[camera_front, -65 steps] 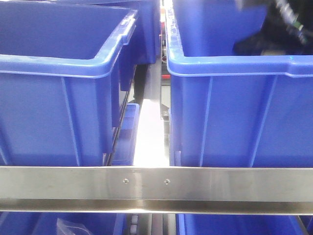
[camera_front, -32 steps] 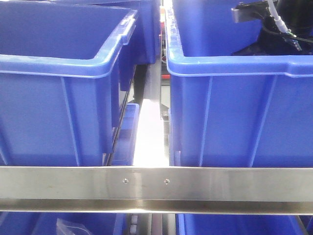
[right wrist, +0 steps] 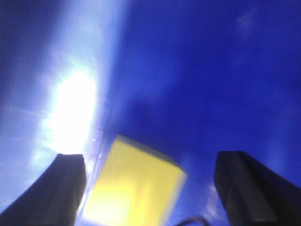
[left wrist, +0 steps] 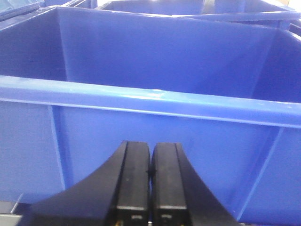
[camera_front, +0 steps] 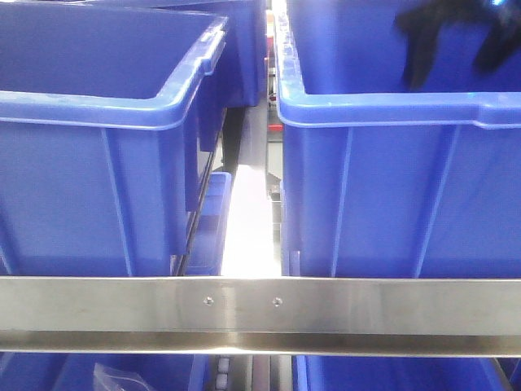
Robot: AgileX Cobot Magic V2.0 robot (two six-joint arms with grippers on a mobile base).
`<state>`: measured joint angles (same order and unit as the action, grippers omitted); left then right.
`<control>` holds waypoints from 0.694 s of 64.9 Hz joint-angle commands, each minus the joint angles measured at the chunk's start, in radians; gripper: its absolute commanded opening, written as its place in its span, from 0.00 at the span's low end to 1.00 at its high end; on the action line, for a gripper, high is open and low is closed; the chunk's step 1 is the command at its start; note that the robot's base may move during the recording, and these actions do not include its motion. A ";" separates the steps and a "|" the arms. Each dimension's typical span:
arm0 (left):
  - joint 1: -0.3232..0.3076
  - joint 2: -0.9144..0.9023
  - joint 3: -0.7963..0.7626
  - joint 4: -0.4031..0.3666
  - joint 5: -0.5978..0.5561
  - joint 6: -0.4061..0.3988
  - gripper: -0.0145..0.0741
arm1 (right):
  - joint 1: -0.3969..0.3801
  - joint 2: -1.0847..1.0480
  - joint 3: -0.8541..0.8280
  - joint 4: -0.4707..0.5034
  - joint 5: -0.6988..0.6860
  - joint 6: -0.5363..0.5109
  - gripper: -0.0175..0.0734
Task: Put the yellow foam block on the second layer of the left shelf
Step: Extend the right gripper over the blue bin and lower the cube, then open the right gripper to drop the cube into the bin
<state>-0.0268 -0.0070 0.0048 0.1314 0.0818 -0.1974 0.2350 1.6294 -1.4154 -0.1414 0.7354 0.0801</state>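
Note:
The yellow foam block lies on the floor of a blue bin, seen blurred in the right wrist view. My right gripper is open, its two black fingers standing on either side of the block without touching it. In the front view the right gripper shows as a dark blur inside the right blue bin. My left gripper is shut and empty, in front of the outer wall of a blue bin.
Two large blue bins stand side by side on the shelf: the left bin and the right one. A steel rail runs across the shelf's front. More blue bins show below it, and a bright gap separates the bins.
The right arm has risen inside the right bin, and the gripper now points downward and is blurred. The left gripper and the bins have not moved.

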 commanded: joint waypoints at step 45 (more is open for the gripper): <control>-0.003 0.008 0.026 -0.002 -0.088 -0.004 0.32 | 0.000 -0.857 0.734 0.011 -0.300 -0.007 0.25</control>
<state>-0.0268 -0.0070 0.0048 0.1314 0.0818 -0.1974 0.2350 0.8709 -0.7222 -0.1315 0.5410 0.0801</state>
